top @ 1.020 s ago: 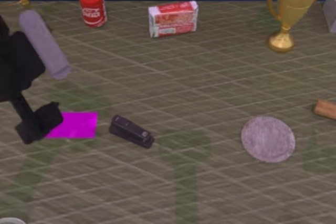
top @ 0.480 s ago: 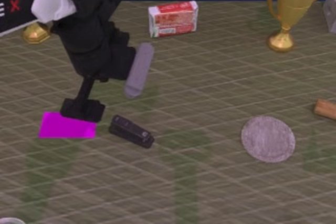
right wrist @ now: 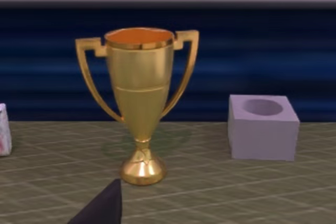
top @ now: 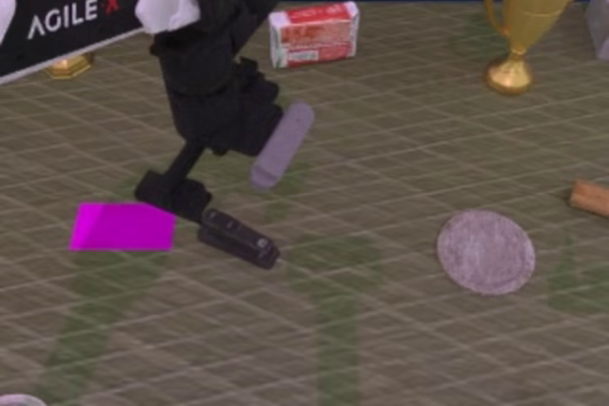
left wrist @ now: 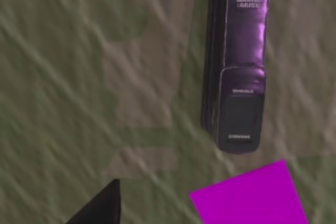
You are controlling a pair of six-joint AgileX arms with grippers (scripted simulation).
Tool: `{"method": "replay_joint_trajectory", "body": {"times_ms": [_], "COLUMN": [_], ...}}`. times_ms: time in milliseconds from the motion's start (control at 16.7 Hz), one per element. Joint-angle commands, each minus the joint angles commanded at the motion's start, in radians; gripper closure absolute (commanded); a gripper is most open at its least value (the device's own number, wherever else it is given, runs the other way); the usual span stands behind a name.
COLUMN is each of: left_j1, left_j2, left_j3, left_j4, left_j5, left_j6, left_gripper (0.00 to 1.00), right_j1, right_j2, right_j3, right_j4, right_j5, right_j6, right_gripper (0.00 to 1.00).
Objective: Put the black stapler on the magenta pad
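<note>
The black stapler (top: 238, 238) lies flat on the table left of centre, its long axis slanting; the left wrist view also shows the stapler (left wrist: 236, 61). The magenta pad (top: 124, 226) lies just to its left, apart from it, and a corner of the pad (left wrist: 249, 195) appears in the left wrist view. My left gripper (top: 173, 195) hangs open and empty just behind the gap between pad and stapler, with one fingertip (left wrist: 105, 205) visible. My right arm is out of the top view; one of its fingertips (right wrist: 105, 205) points at the trophy.
A red-and-white box (top: 314, 33) stands at the back, a gold trophy (top: 519, 16) at the back right beside a grey block (right wrist: 262, 127). A round grey disc (top: 485, 252) lies right of centre and a wooden piece (top: 590, 197) at the right edge.
My left arm has swung in from the left edge; its gripper moved from the pad's left end to just behind the stapler's near end. The stapler and pad have not moved.
</note>
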Motion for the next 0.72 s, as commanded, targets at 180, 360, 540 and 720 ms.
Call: {"method": "replay_joint_trajectory", "body": {"times_ms": [180, 360, 540, 720], "left_j1": [0.005, 0.002, 0.002, 0.002], "left_j2": [-0.001, 0.028, 0.081, 0.126], "left_j3": [-0.005, -0.051, -0.127, -0.191], "left_j4": [0.005, 0.075, 0.216, 0.321], "left_j5": [0.0, 0.0, 0.001, 0.001], "left_j6": [-0.001, 0.001, 0.002, 0.003], "left_gripper": [0.0, 0.0, 0.0, 0.0], "right_j1": [0.0, 0.0, 0.0, 0.0], "right_j2": [0.0, 0.0, 0.0, 0.0], "right_j3": [0.0, 0.0, 0.0, 0.0], "right_j4": [0.0, 0.0, 0.0, 0.0], "right_j5": [0.0, 0.0, 0.0, 0.0], "right_j6": [0.0, 0.0, 0.0, 0.0], "right_gripper": [0.0, 0.0, 0.0, 0.0]}}
